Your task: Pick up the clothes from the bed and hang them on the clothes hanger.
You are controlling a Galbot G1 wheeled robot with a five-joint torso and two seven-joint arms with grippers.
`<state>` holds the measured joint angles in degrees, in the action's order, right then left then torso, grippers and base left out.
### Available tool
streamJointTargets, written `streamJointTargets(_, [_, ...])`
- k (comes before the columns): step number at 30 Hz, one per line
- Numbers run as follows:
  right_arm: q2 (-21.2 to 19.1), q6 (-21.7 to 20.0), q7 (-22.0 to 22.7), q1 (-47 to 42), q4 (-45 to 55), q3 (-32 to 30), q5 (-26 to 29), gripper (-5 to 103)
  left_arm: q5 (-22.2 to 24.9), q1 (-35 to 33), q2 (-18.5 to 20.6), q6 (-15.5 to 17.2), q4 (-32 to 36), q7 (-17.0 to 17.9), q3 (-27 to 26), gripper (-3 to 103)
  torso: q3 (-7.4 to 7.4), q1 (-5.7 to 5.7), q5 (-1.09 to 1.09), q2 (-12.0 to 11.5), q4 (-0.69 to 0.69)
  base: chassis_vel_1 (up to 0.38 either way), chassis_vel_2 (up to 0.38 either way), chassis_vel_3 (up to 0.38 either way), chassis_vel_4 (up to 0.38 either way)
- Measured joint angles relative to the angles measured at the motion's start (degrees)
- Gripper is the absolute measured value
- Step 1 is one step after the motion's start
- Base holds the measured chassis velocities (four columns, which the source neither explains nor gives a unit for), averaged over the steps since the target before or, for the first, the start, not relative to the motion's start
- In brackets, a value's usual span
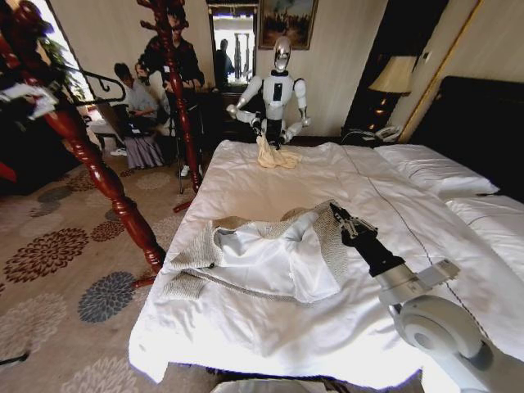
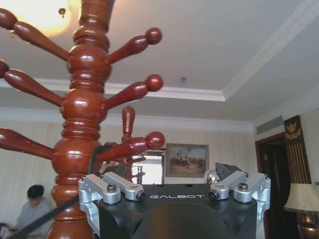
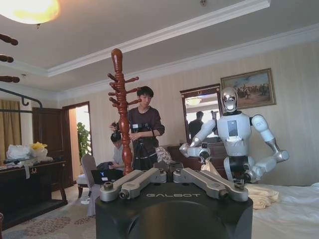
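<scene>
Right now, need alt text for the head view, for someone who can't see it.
A grey-beige ribbed cardigan lies open, pale lining up, near the foot of a white bed, with the right claw at its far edge. A red-brown wooden coat stand rises on the left, and a second robot holds a cream garment at the bed's far side.

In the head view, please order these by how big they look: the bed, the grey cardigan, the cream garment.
1. bed
2. grey cardigan
3. cream garment, though it lies farther from the camera, so its true size is unsure.
</scene>
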<state>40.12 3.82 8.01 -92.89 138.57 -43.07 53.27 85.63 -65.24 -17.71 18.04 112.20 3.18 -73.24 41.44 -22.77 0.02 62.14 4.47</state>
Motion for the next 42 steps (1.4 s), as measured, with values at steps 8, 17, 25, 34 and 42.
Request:
streamJointTargets(8, [-0.04, 0.0, 0.34, -0.39, 0.24, -0.81, -0.02, 1, 3.44, 4.63, 4.88, 7.92, -7.92, 1.29, 1.85, 100, 0.0, 0.01, -0.01, 0.0, -0.01, 0.0, 0.0, 0.0, 0.0])
streamJointTargets(17, [-0.7, -0.08, 0.41, 1.03, -0.74, 0.39, -0.16, 1, 5.18, 11.71, 9.39, 18.33, -16.16, 3.8, 6.93, 100, 0.0, 0.0, -0.01, 0.0, -0.02, 0.0, 0.0, 0.0, 0.0])
streamJointTargets(25, [-1.19, 0.02, 0.46, 1.75, -1.29, 0.76, -0.02, 1, 5.66, 12.47, 10.23, 21.7, -18.52, 4.96, 6.97, 100, 0.0, 0.0, -0.02, 0.0, 0.01, 0.0, 0.0, 0.0, 0.0])
streamJointTargets(34, [-1.07, 0.09, 0.46, 4.35, -1.99, 3.46, -0.07, 1, 7.85, 8.34, 11.61, 21.68, -19.75, 4.63, 7.41, 100, 0.0, 0.0, -0.01, 0.0, 0.01, 0.0, 0.0, 0.0, 0.0])
streamJointTargets(42, [-1.75, 0.79, 0.43, 4.6, -2.57, 3.66, -0.03, 1, 7.75, 7.1, 11.4, 21.52, -20.39, 3.37, 7.41, 93, 0.0, 0.0, -0.01, 0.0, 0.01, 0.0, 0.0, 0.0, 0.0])
